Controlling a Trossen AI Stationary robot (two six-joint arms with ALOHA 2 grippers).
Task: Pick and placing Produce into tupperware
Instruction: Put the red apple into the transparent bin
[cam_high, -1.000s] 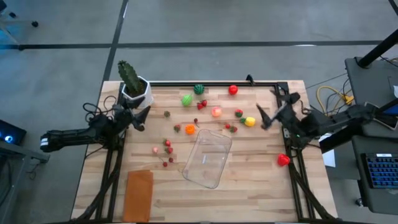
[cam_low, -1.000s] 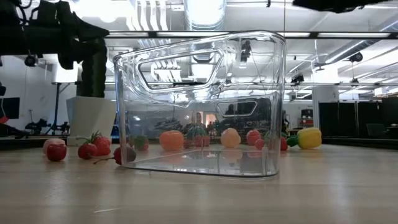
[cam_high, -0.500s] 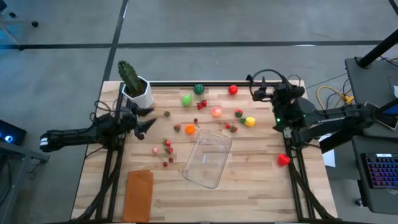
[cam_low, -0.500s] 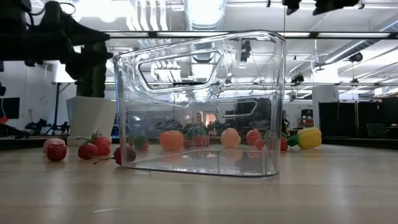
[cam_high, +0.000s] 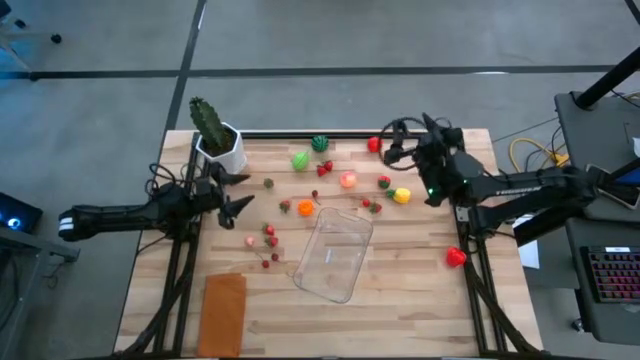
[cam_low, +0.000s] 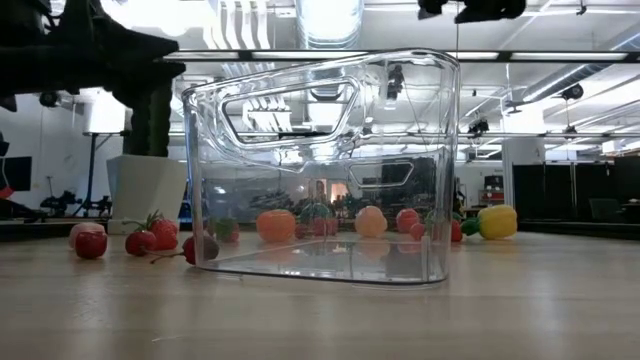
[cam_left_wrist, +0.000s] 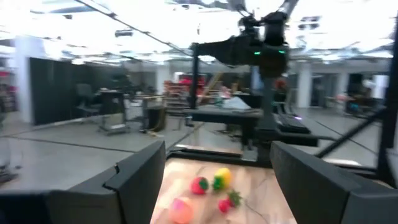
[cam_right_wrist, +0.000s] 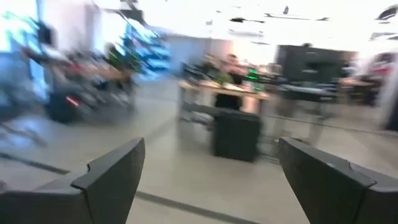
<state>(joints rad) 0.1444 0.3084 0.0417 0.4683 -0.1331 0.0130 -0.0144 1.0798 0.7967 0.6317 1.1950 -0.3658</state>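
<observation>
Right claw (cam_high: 392, 150) hangs above the desk's (cam_high: 400, 300) far right area, jaws spread wide, holding nothing; left claw (cam_high: 232, 190) sits near the left edge, likewise agape and empty. Produce lies scattered across the far half, a red tomato nearest the right claw. Clear tupperware (cam_high: 333, 255) stands mid-desk, empty. Risk, as judged: a descent among closely spaced pieces could knock neighbours aside.

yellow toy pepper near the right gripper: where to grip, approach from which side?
Judgement only: take the small yellow toy pepper across its rounded body, from straight above. It lies on the wooden table with a small red piece close beside it, so set the open right gripper fingers away from that neighbour.
</observation>
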